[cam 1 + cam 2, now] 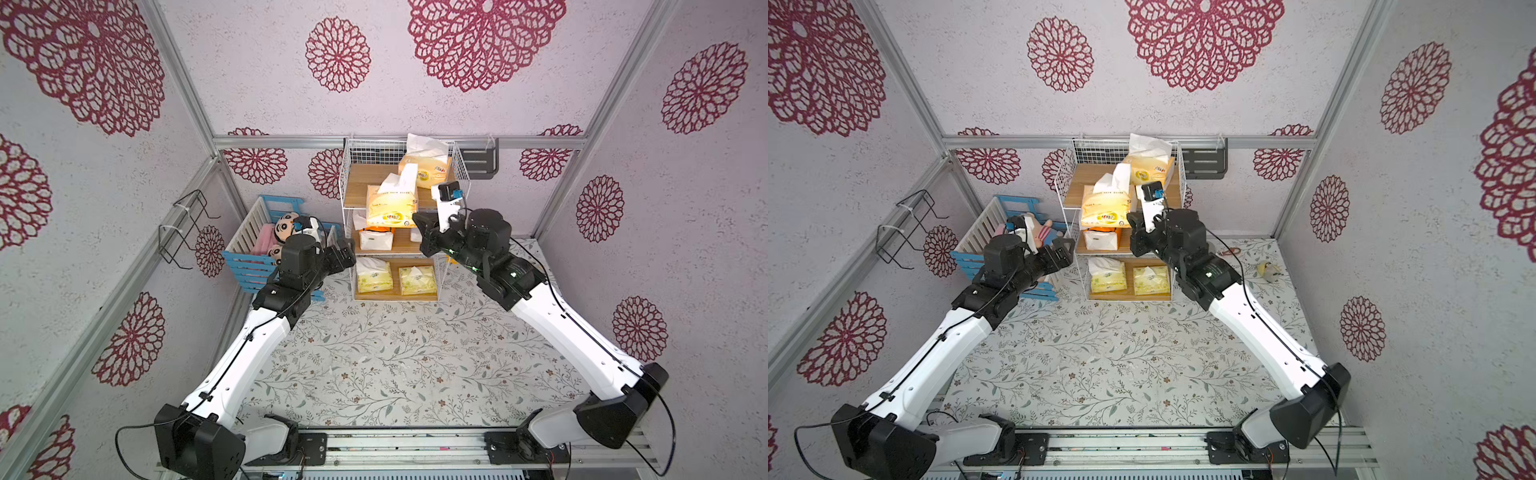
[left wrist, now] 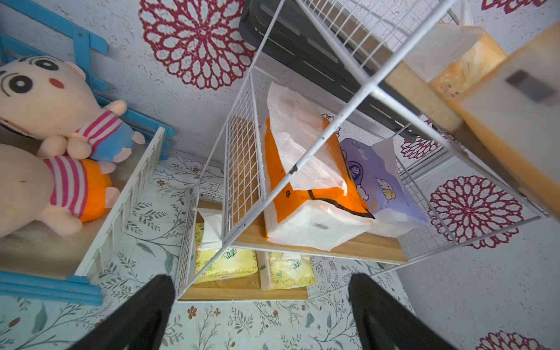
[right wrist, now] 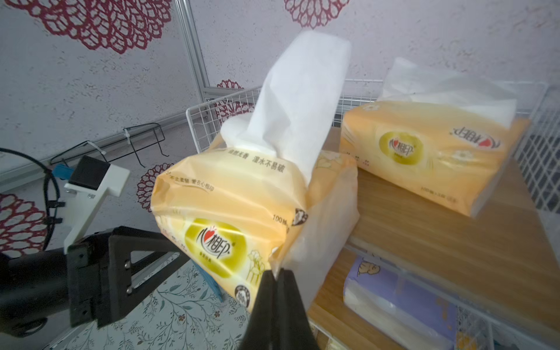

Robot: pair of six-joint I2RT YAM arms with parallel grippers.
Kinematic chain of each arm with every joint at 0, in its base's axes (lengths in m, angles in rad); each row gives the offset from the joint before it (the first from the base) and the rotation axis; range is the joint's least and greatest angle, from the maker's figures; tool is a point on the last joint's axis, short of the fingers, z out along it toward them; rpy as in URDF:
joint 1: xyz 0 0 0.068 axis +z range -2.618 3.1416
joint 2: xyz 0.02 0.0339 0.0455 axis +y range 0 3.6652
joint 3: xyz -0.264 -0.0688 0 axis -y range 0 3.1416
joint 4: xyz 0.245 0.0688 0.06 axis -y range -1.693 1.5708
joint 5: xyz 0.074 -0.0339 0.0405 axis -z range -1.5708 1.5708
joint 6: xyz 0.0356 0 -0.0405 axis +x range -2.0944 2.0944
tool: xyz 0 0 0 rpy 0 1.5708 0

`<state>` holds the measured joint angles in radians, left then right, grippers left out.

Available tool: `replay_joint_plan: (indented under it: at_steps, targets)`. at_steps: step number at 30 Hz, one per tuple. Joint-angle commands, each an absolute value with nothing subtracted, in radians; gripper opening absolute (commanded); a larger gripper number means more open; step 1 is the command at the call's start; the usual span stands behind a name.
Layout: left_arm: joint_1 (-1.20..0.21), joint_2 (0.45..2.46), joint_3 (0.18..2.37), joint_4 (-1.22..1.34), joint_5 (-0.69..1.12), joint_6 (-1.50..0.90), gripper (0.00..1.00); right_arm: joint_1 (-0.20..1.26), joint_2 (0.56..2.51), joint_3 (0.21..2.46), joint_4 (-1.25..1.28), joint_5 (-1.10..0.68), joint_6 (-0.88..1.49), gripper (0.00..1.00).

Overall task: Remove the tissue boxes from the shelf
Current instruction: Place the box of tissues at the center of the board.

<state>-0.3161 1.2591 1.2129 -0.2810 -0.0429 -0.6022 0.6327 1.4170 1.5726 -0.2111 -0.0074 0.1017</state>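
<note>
The right gripper [image 3: 274, 280] has its jaws pressed together on the clear end wrapping of the front peach pack [image 3: 224, 209]. This pack hangs tilted over the front edge of the top board of the shelf [image 1: 360, 183]. Its long axis runs along that edge, its logo face turns to the front, and a white tissue stands straight up out of it. Whether it touches the board cannot be told.

On that face a gold oval reads 心相印 with a red heart, and a line near the opening reads 湿水不易破 (the smaller print is blurred).

The back peach pack [image 3: 424, 157] lies flat at the board's back right corner, its logo face turned to the front too.

On the middle board the bright orange pack [image 2: 303, 200] points its white end to the front edge, and the lavender pack [image 2: 372, 178] is just beside it.

Two pale yellow packs [image 2: 225, 262] lie side by side on the bottom board. Their green script is too small to read.

The left gripper [image 2: 261, 276] hangs before the shelf's front left post, jaws wide apart and holding nothing.
</note>
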Motion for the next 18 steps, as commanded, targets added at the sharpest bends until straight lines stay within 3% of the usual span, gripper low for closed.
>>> replay_joint_plan:
  at_steps: [1,13,18]
  targets:
    - [-0.321,1.188,1.234,-0.334,-0.165,-0.534,0.97,0.657,1.273,1.483,-0.092,-0.022,0.160,0.00]
    - [-0.315,0.994,1.264,-0.532,-0.396,-0.491,0.97,0.748,1.060,1.205,-0.097,0.015,0.205,0.00]
    - [-0.314,0.908,1.242,-0.590,-0.460,-0.525,0.97,0.815,1.022,1.010,0.023,0.043,0.258,0.00]
